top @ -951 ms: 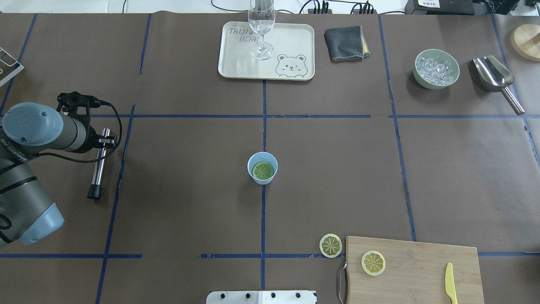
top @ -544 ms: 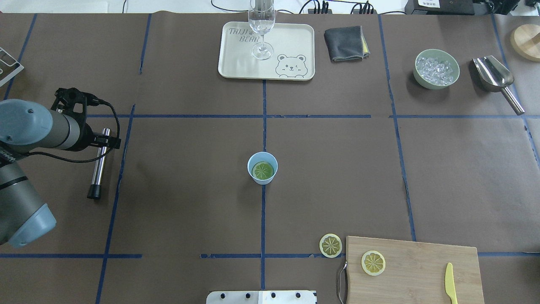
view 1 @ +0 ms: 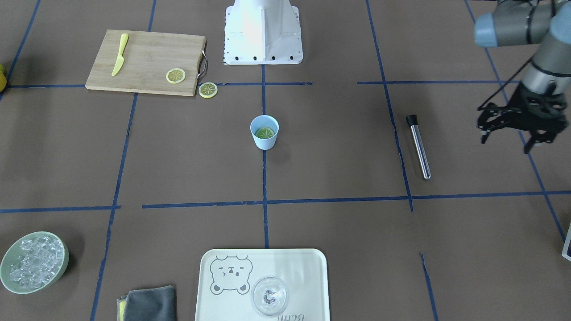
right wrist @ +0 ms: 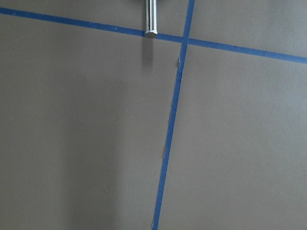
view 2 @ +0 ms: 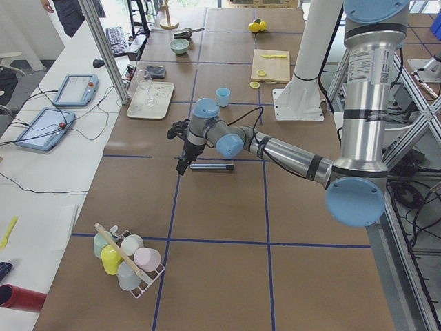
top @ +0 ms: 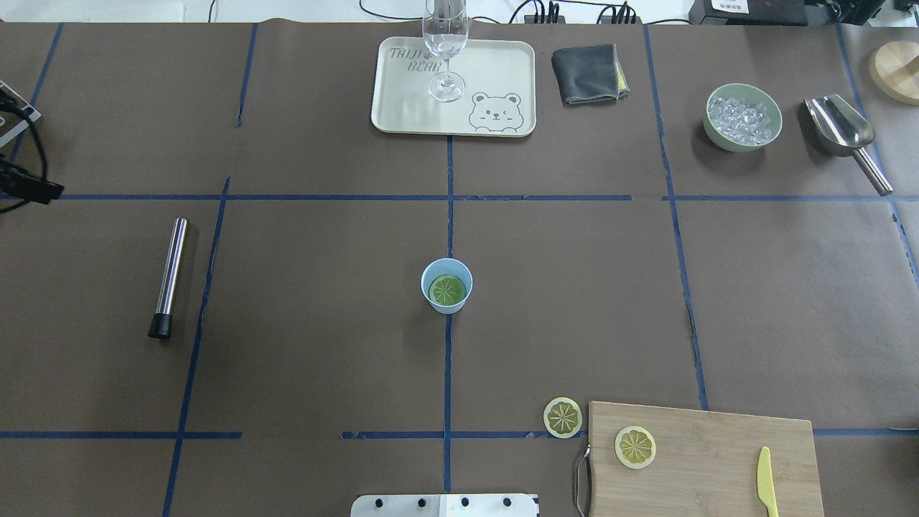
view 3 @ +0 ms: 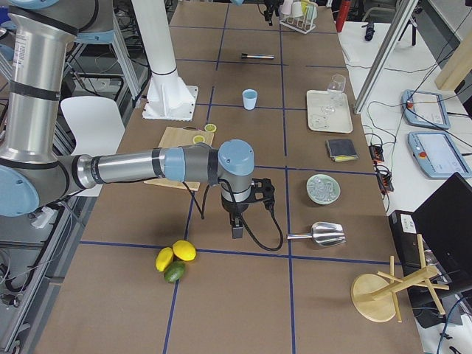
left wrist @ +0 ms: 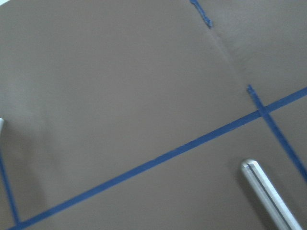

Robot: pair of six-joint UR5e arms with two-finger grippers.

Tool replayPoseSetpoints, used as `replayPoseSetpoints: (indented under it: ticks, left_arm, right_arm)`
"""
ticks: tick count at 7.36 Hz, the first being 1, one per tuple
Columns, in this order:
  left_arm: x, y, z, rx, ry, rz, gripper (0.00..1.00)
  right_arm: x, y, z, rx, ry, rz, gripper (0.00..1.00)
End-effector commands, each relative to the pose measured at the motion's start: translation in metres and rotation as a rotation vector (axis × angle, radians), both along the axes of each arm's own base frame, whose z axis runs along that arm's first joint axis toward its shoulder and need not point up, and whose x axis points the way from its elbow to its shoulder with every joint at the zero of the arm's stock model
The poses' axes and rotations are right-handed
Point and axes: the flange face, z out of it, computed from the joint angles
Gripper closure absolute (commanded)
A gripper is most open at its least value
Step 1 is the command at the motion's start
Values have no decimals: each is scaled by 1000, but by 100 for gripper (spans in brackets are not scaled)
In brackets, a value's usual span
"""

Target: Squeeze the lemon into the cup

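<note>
Brown paper crossed with blue tape is covering the worktop (top: 323, 345), and the one thing changing on it is the left arm. A second ago it was reaching over the metal rod (top: 171, 273) on the left side, and half a second ago it was already drawing back. Now it is almost gone from the overhead view, leaving the rod lying bare. Seen from across the table, the left hand (view 1: 505, 145) is hanging above the worktop beyond the rod, well apart from it, with its fingers spread and gripping nothing. The right hand (view 3: 237, 221) is showing only in the side view from the right end, hanging high near the metal scoop (view 3: 324, 233), and I cannot tell whether its fingers are apart or together. The cup (top: 434, 305) is standing upright on the middle tape line, unmoved through all of this, and a lemon slice (top: 447, 290) is lying flat in its bottom, pale face up. A second slice (top: 563, 417) is lying on the worktop just beside the corner of the cutting board (top: 718, 467), and a third slice (top: 635, 446) is resting on the board itself. With lemon already sitting in the cup and both hands keeping far from it, the arm's retreat is looking like a clearing away, so the task is probably finishing, not starting.
</note>
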Motion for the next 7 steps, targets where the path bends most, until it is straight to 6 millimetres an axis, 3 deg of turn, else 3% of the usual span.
replayPoseSetpoints:
  ticks: [1,2,3,5,6,7]
  left_arm:
    - [-139,-3,58,13,-54,39,0]
    - [-182,-1,66,-44,-77,13,0]
    - [-193,-4,73,-174,-72,5,0]
    - [-194,10,105,-337,-59,9,0]
    - [-183,36,125,-404,103,36,0]
    - [-175,49,130,-430,214,50,0]
  right_arm:
    - [2,1,0,-1,-2,5,0]
    - [2,1,0,1,-2,5,0]
    - [2,1,0,1,-2,5,0]
    - [3,1,0,-2,-2,9,0]
    - [3,1,0,0,-2,8,0]
    - [3,1,0,0,-2,9,0]
